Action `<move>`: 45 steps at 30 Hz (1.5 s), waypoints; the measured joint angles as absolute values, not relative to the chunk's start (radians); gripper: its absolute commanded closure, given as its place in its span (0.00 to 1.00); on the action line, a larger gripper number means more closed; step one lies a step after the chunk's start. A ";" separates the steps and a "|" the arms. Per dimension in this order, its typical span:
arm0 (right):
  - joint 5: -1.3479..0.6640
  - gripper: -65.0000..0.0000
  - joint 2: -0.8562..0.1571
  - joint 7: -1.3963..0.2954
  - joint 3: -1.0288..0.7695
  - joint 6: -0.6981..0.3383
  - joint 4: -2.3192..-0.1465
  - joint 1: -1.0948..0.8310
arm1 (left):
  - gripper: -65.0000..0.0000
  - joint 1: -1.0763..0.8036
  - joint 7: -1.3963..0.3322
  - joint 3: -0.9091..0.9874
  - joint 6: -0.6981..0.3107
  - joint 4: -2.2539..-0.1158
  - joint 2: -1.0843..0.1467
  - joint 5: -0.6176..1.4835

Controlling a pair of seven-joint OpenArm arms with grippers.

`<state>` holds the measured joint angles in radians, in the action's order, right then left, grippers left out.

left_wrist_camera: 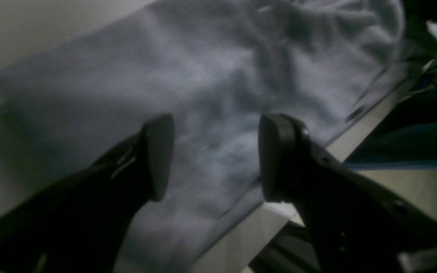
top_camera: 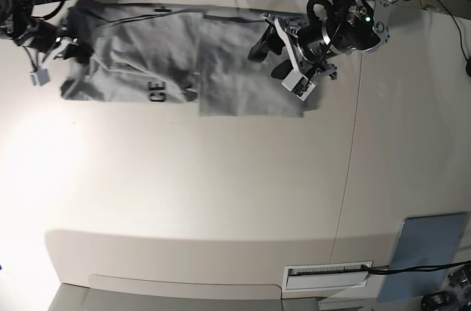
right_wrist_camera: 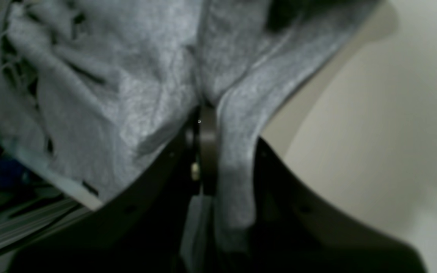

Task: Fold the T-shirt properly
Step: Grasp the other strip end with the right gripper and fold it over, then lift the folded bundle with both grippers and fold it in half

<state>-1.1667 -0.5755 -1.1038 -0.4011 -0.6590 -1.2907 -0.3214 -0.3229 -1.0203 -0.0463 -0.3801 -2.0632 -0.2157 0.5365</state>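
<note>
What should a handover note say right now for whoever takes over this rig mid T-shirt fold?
Right gripper: shut on a bunched fold of the T-shirt at its end.
Left gripper: open, hovering over the other end, holding nothing.
T-shirt lies crumpled along the far edge of the table, partly doubled over, some black lettering showing.
Done: one end gripped.
Left: grip the other end, spread flat, fold neatly.

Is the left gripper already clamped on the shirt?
No, the left gripper hangs with its jaws wide apart above the T-shirt, no cloth between them.
</note>
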 measured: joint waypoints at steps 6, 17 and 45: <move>-1.271 1.00 -0.673 -1.177 -0.451 -0.652 -1.319 -0.322 | 0.45 -0.329 -0.962 -0.046 -0.379 -2.062 -0.216 0.450; -1.358 1.00 -0.510 -1.143 -0.445 -0.480 -1.990 -0.455 | 0.45 -0.335 -0.678 -0.046 -0.426 -1.751 -0.211 0.358; -0.422 1.00 -0.310 -0.862 0.612 -0.077 -2.238 -0.169 | 0.45 -0.313 -0.616 -0.141 -0.439 -1.702 -0.211 0.363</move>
<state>-0.4225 -0.3096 -0.8623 0.6121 -0.0769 -2.2383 -0.1692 -0.3126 -0.6155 -0.1410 -0.4385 -1.7016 -0.2108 0.3626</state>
